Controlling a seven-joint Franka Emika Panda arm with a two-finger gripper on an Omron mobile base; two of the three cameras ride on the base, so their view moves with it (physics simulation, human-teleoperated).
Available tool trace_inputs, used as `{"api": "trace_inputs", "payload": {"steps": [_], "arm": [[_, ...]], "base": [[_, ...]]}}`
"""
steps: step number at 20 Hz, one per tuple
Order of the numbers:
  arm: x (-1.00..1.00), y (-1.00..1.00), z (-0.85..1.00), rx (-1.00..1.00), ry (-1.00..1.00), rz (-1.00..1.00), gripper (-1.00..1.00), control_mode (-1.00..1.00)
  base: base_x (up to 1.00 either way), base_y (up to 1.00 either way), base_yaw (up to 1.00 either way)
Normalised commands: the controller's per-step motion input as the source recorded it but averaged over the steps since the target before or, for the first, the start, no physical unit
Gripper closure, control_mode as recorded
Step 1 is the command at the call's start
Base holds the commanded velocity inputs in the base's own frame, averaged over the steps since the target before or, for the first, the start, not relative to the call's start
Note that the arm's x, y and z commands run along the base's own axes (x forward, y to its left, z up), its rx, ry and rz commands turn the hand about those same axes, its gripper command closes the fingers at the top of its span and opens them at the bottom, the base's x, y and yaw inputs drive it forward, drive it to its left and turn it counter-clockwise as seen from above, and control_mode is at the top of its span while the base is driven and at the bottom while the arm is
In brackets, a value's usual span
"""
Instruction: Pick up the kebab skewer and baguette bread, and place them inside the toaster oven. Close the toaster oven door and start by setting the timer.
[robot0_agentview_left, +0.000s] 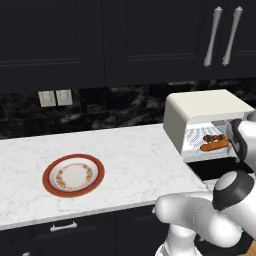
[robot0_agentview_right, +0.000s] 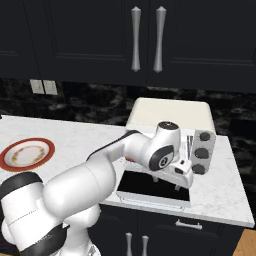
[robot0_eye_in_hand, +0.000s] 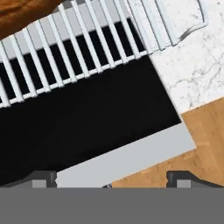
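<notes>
Left base view: the baguette bread (robot0_agentview_left: 215, 145) and kebab skewer (robot0_agentview_left: 214, 137) lay on the rack inside the toaster oven (robot0_agentview_left: 200, 112); the gripper (robot0_agentview_right: 165, 183), jaws spread wide and empty, hung over the lowered toaster oven door (robot0_agentview_right: 155, 186).

One toaster oven (robot0_agentview_left: 200, 117) stands on the marble desk (robot0_agentview_left: 135, 155), with one dark glass door (robot0_agentview_right: 155, 185) folded down flat and one wire rack (robot0_eye_in_hand: 65, 57) inside. On that rack lie one kebab skewer (robot0_agentview_left: 214, 138) and one baguette (robot0_agentview_left: 214, 145). Three dark knobs (robot0_agentview_right: 201, 152) line the oven's right side. One red-rimmed plate (robot0_agentview_left: 73, 175) sits on the desk. Two pale wall switch plates (robot0_agentview_left: 55, 98) hang on the backsplash. Two silver cabinet handles (robot0_agentview_right: 147, 39) hang overhead, and one drawer pull (robot0_agentview_left: 63, 227) shows below the desk.
</notes>
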Motion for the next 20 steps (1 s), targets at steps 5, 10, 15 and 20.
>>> {"api": "trace_inputs", "payload": {"steps": [5,10,15,20], "arm": [[0.15,0.13,-0.31,0.01,-0.23,-0.2,-1.0,-1.0],[0.06,0.22,-0.45,-0.03,-0.23,-0.14,-1.0,-1.0],[0.18,0.0,-0.46,-0.07,-0.07,-0.12,-1.0,-1.0],[0.38,0.0,-0.31,-0.11,-0.01,-0.11,-1.0,-1.0]], "base": [[0.0,0.0,0.0],[0.0,0.0,0.0],[0.0,0.0,0.0],[0.0,0.0,0.0]]}}
